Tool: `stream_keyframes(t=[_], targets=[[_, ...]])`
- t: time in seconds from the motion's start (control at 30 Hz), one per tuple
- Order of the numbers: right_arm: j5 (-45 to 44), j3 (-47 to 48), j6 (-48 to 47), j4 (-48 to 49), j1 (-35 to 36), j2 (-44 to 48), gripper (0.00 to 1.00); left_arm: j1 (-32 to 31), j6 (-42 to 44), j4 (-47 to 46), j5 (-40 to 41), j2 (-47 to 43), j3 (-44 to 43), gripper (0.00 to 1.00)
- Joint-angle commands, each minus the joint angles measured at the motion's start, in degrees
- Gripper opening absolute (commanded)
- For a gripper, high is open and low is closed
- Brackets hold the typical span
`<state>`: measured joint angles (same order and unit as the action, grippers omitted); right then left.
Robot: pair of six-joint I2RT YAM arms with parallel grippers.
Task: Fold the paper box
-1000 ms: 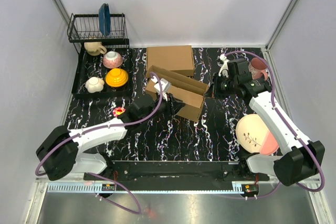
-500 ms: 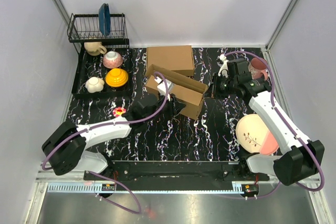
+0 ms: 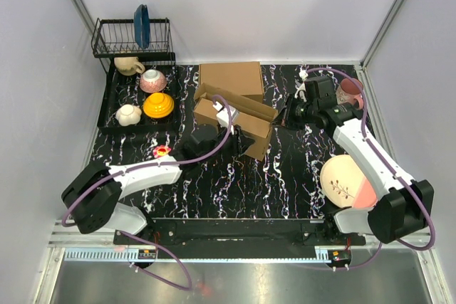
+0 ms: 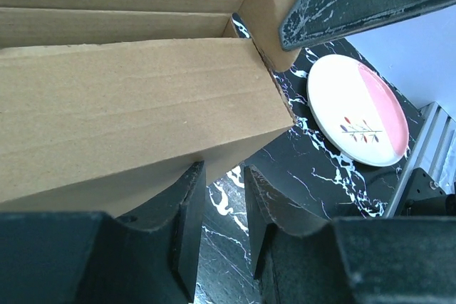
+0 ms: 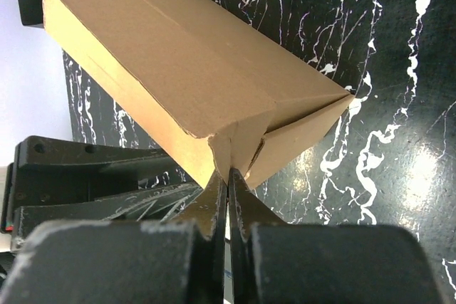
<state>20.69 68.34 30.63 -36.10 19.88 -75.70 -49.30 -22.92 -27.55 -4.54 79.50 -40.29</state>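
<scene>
While both arms meet at the paper box [image 3: 239, 120], we see it half formed near the middle of the table [image 3: 285, 176].

We find the paper box held up above the table just in front of the neatly formed cardboard box [image 3: 230, 80], its long walls folded up and its top open. Our right gripper [image 5: 228, 176] is pinched fully together on a thin cardboard flap at the box's right-hand corner. Our left gripper [image 4: 222, 172] sits low at the box's near side. Its fingers are partly apart, with only the marbled table showing in the gap. The box's near wall hangs just above them, and we cannot tell whether either finger touches it. A pink-and-white plate [image 3: 348, 183] lies well apart, near the right arm's base.
</scene>
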Motion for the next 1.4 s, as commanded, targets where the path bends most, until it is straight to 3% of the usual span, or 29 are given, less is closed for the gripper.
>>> stream_keyframes(t=[0.0,0.53,1.37], targets=[[1.55,2.94,3.99,1.47,0.69,-1.11,0.0,-0.01,0.24,-3.3,-1.0,1.0,-2.68,0.33],[1.02,0.57,-0.48,0.77,1.57,-1.82,0.0,-0.01,-0.37,-3.74,-1.44,2.93,-4.09,0.34],[-9.96,-4.87,-4.09,0.76,7.45,-4.63,0.0,-0.01,-1.87,-3.21,-2.76,3.9,-6.38,0.35]])
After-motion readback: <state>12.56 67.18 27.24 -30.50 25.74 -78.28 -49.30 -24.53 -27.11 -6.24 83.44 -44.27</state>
